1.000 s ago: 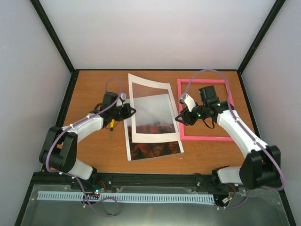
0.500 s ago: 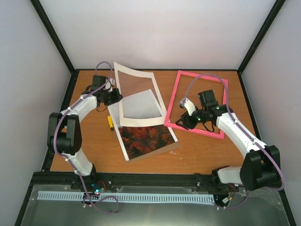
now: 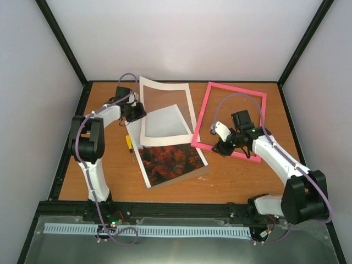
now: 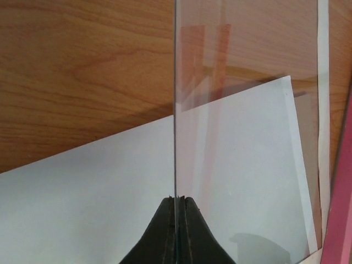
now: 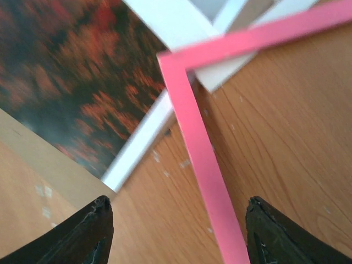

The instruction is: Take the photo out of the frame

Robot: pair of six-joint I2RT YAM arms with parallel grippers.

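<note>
The photo [image 3: 168, 159] lies flat at table centre, red-orange trees near me and pale sky [image 3: 163, 122] farther away. It also shows in the left wrist view [image 4: 110, 187] and the right wrist view [image 5: 71, 82]. My left gripper [image 3: 136, 113] is shut on the left edge of the white mat border [image 3: 165, 85] and holds it tilted above the photo's top. In the left wrist view the jaws [image 4: 177, 199] pinch a thin sheet seen edge-on. The pink frame [image 3: 236, 88] lies skewed on the right. My right gripper [image 3: 224, 147] is open, its fingers straddling the frame's bar [image 5: 192, 126] without touching it.
A small yellow-handled screwdriver [image 3: 129, 144] lies left of the photo. A brown backing board [image 3: 204, 170] shows under the photo's near edge. The frame's near-left corner overlaps the photo's right edge. Black enclosure rails border the table.
My left gripper carried the mat left and away, uncovering more of the trees. The pink frame was turned and shifted toward the photo. My right gripper moved to the frame's near edge.
</note>
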